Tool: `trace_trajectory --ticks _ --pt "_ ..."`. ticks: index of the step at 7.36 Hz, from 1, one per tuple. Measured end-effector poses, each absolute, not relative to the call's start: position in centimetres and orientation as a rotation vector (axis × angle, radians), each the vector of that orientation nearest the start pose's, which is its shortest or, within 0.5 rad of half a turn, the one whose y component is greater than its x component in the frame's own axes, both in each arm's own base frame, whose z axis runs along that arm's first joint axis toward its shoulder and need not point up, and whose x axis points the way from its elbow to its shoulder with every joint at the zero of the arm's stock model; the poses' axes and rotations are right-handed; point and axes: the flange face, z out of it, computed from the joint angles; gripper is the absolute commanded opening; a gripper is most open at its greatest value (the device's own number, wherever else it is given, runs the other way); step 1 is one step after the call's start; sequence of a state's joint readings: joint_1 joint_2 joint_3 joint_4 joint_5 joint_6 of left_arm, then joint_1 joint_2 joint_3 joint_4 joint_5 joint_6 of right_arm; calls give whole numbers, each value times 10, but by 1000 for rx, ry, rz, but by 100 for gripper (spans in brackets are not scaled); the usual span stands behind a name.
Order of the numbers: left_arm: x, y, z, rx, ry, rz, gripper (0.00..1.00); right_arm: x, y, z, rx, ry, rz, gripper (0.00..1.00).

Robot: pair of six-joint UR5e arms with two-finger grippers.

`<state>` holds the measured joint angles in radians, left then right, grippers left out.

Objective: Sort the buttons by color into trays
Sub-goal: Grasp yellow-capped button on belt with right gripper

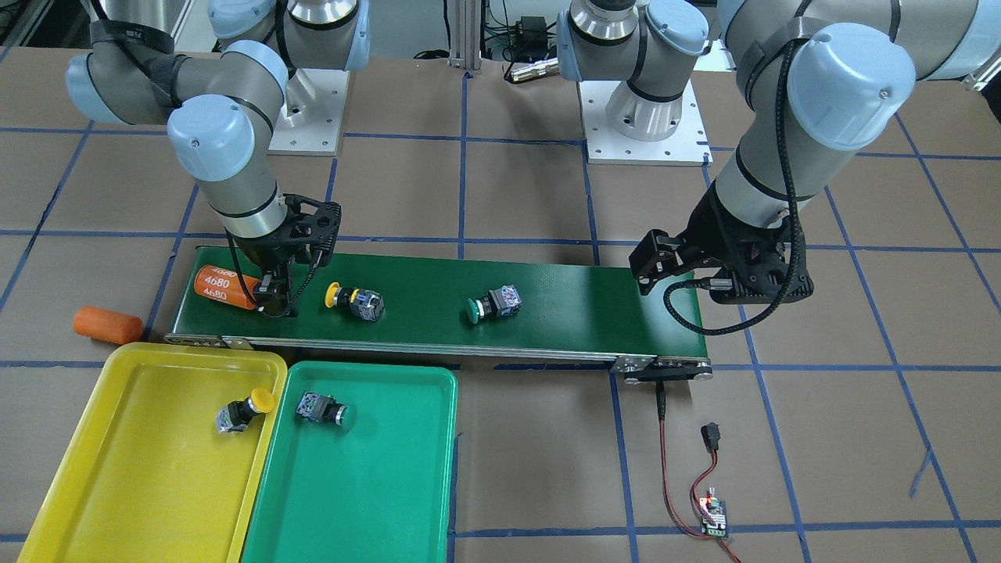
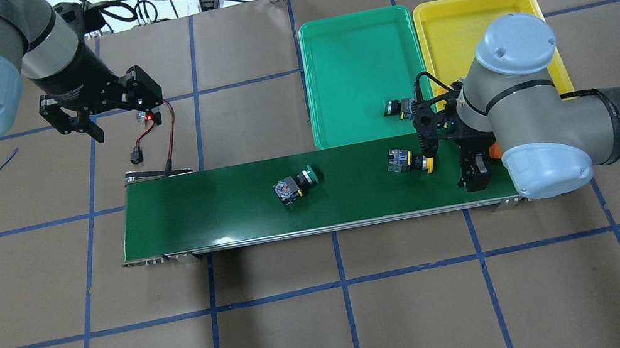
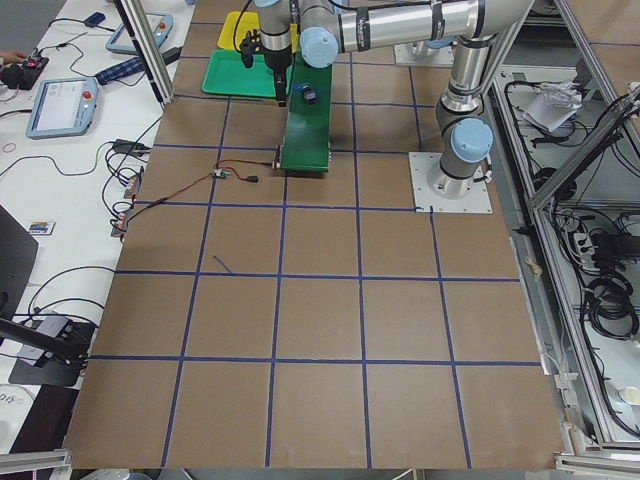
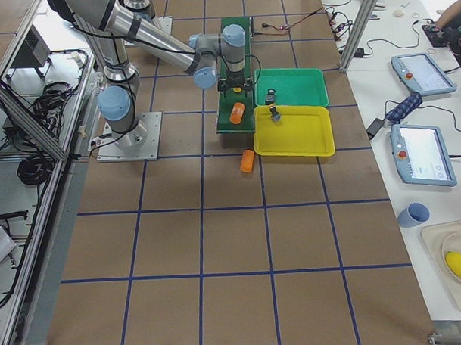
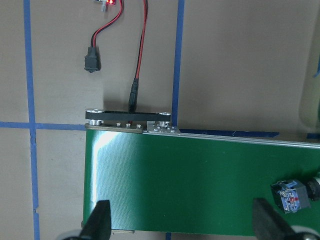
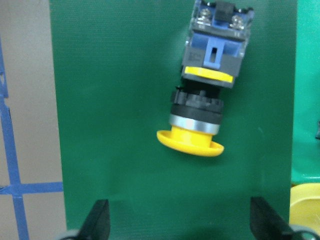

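Yellow button lies just ahead of the spread right jaws, cap toward them, bare conveyor belt all around; left jaws spread too.

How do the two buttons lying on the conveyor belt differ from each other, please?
Colour: the yellow button has a yellow cap, the green button a green one. Place: the yellow button lies near the conveyor belt's end by the orange cylinder marked 4680; the green button lies near its middle. The open right gripper hovers beside the yellow button, well away from the green button. Both lie on their sides on the belt.
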<state>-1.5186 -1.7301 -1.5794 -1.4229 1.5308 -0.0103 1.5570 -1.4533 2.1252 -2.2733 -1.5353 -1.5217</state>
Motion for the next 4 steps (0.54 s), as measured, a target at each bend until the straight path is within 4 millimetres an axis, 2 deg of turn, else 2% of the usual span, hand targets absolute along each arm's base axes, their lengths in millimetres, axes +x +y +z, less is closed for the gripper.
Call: trace_trajectory --ticks 3,4 --pt "-109 -560 412 -101 3180 35 100 133 -462 244 -2140 2275 -92 100" --pt "-109 -560 413 -100 3181 33 100 133 -462 243 -2139 2272 -95 97"
